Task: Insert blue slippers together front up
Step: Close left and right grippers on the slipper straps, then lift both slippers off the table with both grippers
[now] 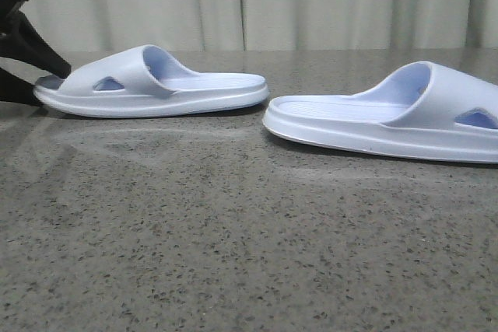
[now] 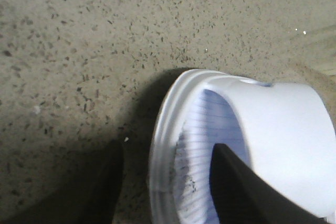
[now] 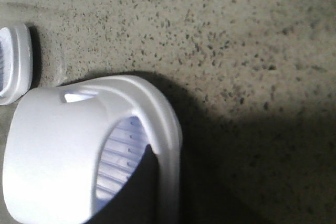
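Lavender-blue slippers lie heel to heel along the table, left slipper and right slipper, each toe end straddled by its own arm's claw, left gripper spread, right gripper closed on the rim.

Matt foam slippers; glossy speckled stone table.

Front view is set low, near surface level, facing forward toward the curtain. Both wrist views are aimed down, close in. Left slipper is shared with left wrist; right slipper with right wrist.
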{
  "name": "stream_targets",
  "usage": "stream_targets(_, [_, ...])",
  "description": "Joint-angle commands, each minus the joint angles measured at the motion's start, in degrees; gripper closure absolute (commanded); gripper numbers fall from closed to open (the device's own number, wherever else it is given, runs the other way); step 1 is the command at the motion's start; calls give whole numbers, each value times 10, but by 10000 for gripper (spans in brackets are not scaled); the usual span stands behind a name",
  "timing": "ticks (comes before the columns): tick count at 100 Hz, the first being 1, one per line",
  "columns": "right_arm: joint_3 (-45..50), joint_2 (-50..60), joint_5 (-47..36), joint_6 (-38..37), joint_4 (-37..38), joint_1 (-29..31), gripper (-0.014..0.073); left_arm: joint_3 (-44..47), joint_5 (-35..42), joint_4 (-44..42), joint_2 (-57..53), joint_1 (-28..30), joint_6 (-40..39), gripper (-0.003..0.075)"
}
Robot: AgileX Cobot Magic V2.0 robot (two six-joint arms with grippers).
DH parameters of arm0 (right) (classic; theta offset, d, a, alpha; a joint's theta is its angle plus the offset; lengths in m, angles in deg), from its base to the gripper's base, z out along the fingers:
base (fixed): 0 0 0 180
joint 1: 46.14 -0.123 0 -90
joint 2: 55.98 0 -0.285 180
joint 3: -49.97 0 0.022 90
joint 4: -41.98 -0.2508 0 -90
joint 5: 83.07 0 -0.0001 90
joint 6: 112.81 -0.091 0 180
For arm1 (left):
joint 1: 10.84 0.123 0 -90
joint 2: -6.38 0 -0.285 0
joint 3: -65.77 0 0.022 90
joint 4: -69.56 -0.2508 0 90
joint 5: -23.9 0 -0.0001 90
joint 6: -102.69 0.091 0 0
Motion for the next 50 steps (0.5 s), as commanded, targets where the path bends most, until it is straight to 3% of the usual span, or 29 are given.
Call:
stream_targets(1, [-10, 10, 10, 6, -14, 2, 701, -14, -21, 27, -12, -2, 8, 408])
stream_targets(17, [-10, 10, 10, 6, -16, 2, 701, -14, -33, 27, -12, -2, 9, 528])
stream_targets(32, [-10, 10, 15, 6, -16, 2, 701, -14, -45, 27, -12, -2, 9, 705])
stream_targets(50, [-10, 10, 36, 8, -47, 2, 701, -14, -66, 28, -14, 7, 9, 705])
